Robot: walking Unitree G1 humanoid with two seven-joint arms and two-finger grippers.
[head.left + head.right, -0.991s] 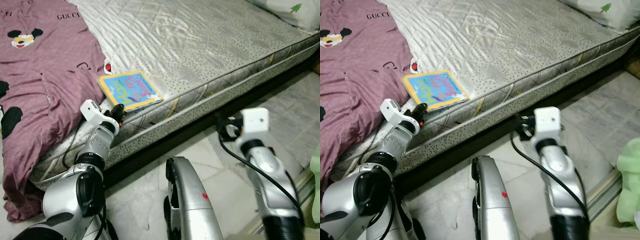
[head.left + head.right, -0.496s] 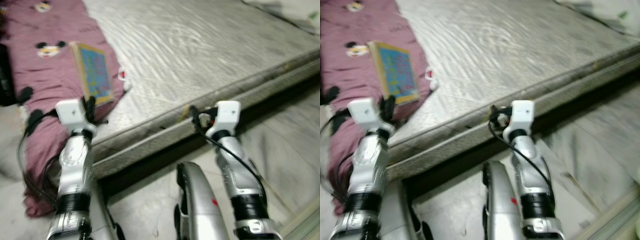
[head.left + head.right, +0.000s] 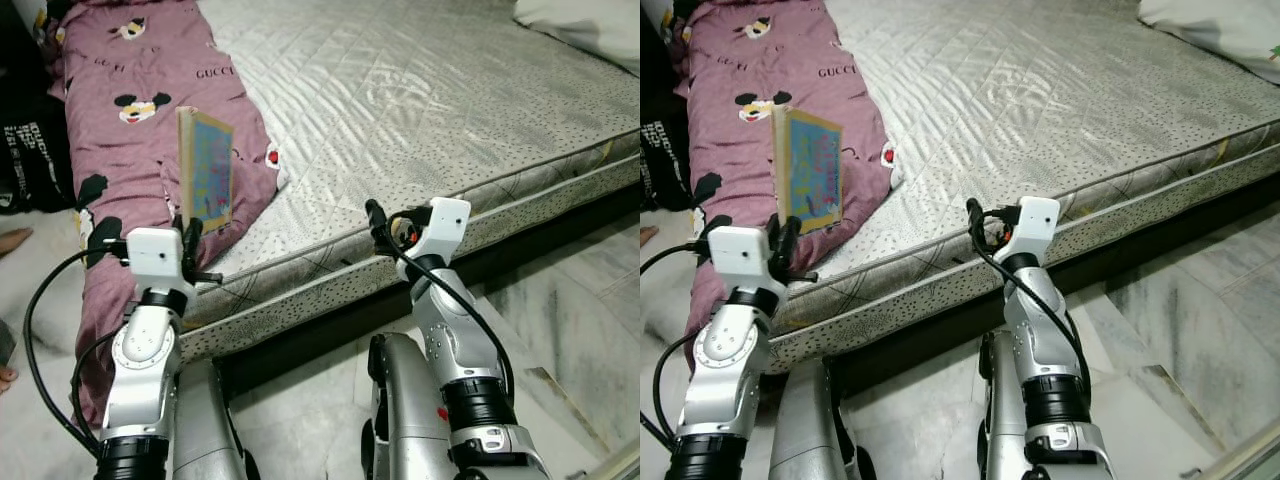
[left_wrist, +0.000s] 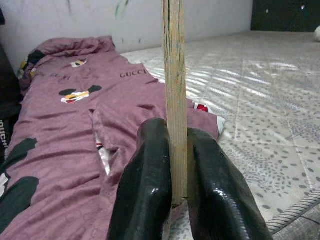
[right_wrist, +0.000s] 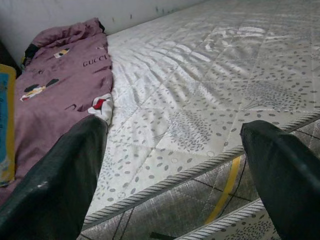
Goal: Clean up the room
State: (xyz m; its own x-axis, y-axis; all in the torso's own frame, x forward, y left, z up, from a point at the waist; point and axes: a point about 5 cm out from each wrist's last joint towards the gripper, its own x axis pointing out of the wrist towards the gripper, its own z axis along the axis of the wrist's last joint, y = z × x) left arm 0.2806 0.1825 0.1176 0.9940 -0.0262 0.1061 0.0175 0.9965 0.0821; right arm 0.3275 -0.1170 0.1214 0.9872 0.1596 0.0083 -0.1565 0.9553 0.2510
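Left wrist view: left gripper [image 4: 176, 187] has its two black fingers [image 4: 145, 190] clamped on the bottom edge of a thin book [image 4: 174, 90], seen edge-on & upright. In the left eye view the book [image 3: 206, 168] stands vertical above that gripper [image 3: 190, 255], lifted off the bed, in front of the purple blanket [image 3: 150, 110] at the left side of the mattress [image 3: 400, 110]. Right gripper [image 3: 976, 222] sits near the mattress's near edge, mid-scene, w/ nothing in it; right wrist view shows its fingers [image 5: 65, 180] spread wide.

Handling, as a judgement: book looks like a thin board or card type, so light & stiff, not fragile. Cover prob. glossy, so it could slip or pivot in a pinch this close to one edge; held upright it may tip sideways when the arm swings. A grip deeper in, nearer the middle of an edge, would be steadier. Keep it vertical or lay it flat when setting down.

Hard to tell: cover print is too small to read. How deep the book sits between the fingers is hidden by the fingers themselves. Dark item [image 3: 25, 150] at far left is cut off, can't ID. Where the book should go isn't visible.
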